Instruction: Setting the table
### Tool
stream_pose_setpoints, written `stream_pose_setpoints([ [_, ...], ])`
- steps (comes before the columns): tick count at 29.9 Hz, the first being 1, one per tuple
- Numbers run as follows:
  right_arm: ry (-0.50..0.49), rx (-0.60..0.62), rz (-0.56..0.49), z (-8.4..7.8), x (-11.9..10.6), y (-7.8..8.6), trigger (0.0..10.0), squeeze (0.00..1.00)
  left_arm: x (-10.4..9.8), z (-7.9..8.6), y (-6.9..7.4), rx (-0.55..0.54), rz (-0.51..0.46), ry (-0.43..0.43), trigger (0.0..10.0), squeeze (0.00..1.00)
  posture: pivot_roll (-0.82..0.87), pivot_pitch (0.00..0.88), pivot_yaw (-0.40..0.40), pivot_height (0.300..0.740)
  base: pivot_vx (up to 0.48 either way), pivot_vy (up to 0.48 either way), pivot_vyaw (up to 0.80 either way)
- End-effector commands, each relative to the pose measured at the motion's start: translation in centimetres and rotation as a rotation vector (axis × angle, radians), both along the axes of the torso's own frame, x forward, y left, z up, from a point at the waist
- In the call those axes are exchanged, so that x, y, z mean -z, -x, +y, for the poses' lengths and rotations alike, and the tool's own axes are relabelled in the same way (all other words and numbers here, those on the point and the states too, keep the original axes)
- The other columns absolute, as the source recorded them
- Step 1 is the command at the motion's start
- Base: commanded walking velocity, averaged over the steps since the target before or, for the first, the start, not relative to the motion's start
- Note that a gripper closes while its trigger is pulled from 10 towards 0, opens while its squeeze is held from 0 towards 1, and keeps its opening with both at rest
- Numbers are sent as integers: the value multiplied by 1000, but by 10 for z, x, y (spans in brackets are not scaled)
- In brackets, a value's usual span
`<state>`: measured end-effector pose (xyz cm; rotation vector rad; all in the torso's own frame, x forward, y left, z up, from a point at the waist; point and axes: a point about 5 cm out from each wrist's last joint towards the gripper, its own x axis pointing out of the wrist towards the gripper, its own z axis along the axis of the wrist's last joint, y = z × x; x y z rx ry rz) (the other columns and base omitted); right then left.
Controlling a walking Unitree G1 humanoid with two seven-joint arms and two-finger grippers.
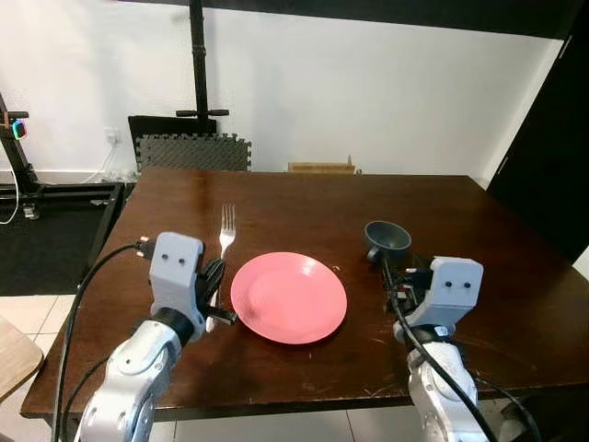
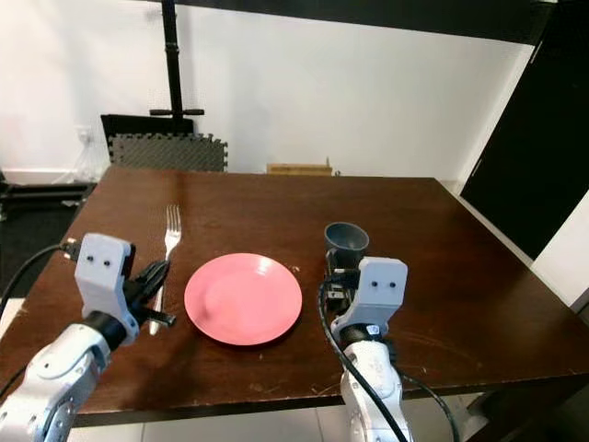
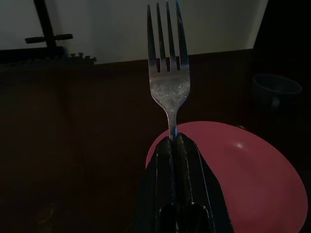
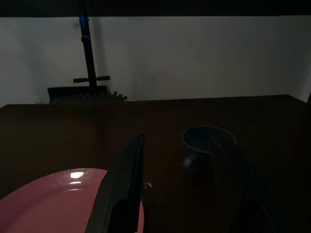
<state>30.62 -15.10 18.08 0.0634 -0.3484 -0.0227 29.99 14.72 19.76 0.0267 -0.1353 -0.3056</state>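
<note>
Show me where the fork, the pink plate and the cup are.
fork (image 1: 226, 224): left eye view, on the tines.
pink plate (image 1: 288, 296): left eye view, on its centre.
cup (image 2: 346, 238): right eye view, on its rim.

My left gripper (image 1: 213, 287) hides the fork (image 1: 225, 232) handle; my right fingertips sit behind their housing.

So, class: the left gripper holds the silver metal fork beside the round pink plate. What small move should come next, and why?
Probably lower the left gripper towards the table. The silver metal fork is still held above the dark wooden table, left of the round pink plate, tines pointing away from the robot, so it isn't placed yet.
</note>
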Motion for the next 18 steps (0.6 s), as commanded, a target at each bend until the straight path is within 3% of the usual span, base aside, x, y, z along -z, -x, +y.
stream_pose_setpoints([
  [1, -2, 0, 18, 0, 6, 2, 10000, 0, 1, -1, 2, -2, -3, 0, 10000, 0, 114, 0, -24, 740, 0, 0, 0],
  [18, -6, -9, 20, 2, 6, 2, 10000, 0, 3, 1, 4, -32, -1, 11, 10000, 0, 114, 0, -31, 740, 0, 0, 0],
])
